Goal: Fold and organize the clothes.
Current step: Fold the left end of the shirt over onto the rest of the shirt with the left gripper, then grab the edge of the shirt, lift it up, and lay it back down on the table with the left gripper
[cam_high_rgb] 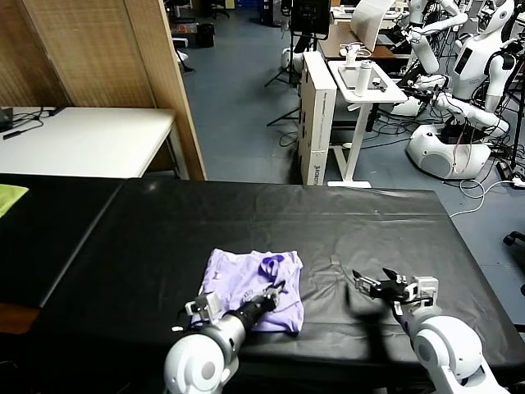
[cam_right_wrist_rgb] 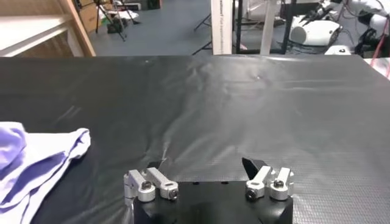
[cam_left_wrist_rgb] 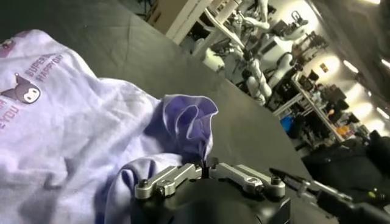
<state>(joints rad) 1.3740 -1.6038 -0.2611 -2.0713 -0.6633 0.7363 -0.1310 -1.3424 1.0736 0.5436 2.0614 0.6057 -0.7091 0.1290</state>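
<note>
The pale lavender T-shirt [cam_high_rgb: 246, 287] lies folded into a small bundle near the front of the black table [cam_high_rgb: 369, 222]. Its print [cam_left_wrist_rgb: 27, 91] faces up in the left wrist view. My left gripper [cam_high_rgb: 277, 290] sits at the bundle's right front part. Its fingers are pinched together [cam_left_wrist_rgb: 204, 165] on a raised darker purple fold [cam_left_wrist_rgb: 186, 119] of the T-shirt. My right gripper [cam_high_rgb: 373, 281] hovers over bare table to the right of the shirt, jaws wide apart [cam_right_wrist_rgb: 204, 167] and empty. The shirt's edge [cam_right_wrist_rgb: 36, 158] shows off to its side.
A yellow-green cloth [cam_high_rgb: 10, 197] lies at the far left on an adjoining black surface. Behind stand a white table [cam_high_rgb: 82, 135], a wooden screen [cam_high_rgb: 164, 74], stacked white boxes [cam_high_rgb: 316, 115] and other robots [cam_high_rgb: 467, 82].
</note>
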